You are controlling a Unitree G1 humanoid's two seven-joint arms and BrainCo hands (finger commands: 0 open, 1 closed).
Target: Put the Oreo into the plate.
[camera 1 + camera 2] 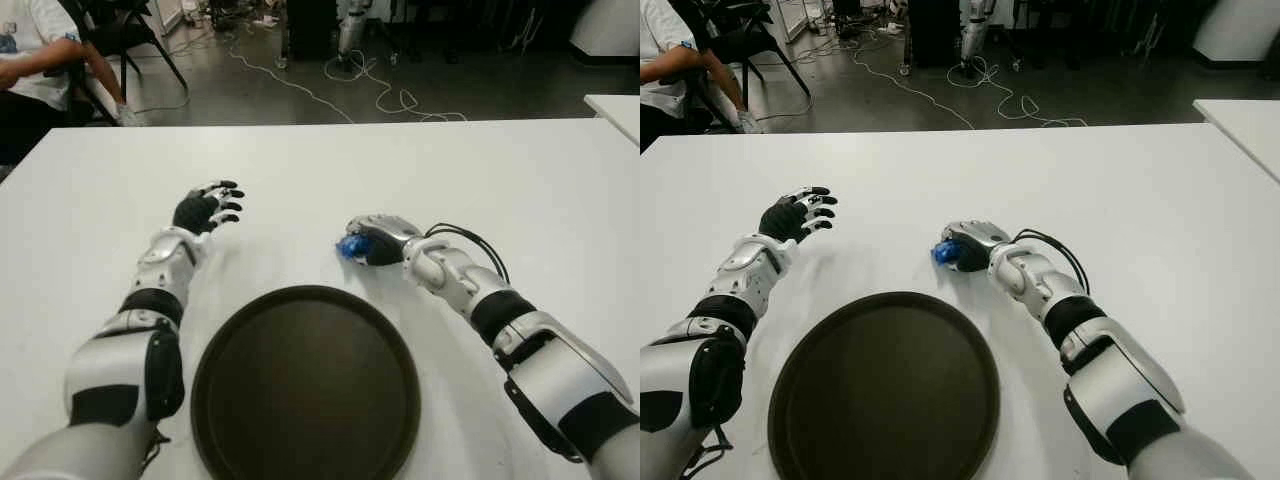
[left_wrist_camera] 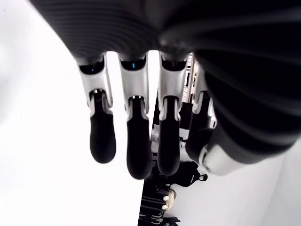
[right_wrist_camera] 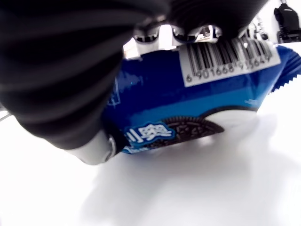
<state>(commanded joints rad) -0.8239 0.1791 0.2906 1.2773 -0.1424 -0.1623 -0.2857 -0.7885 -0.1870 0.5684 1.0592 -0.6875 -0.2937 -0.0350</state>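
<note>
right hand clenched on oreo | left hand fingers spread, empty

The right hand is closed over a blue Oreo packet. The packet shows a white barcode label and a printed cookie picture, and its lower edge touches the white worktop.

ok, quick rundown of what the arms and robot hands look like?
Both arms: silver-white shells with black joint bands. Left robot hand has a black palm and silver fingers with black tips. Right robot hand is silver and black, and a black cable loops over its wrist.
</note>
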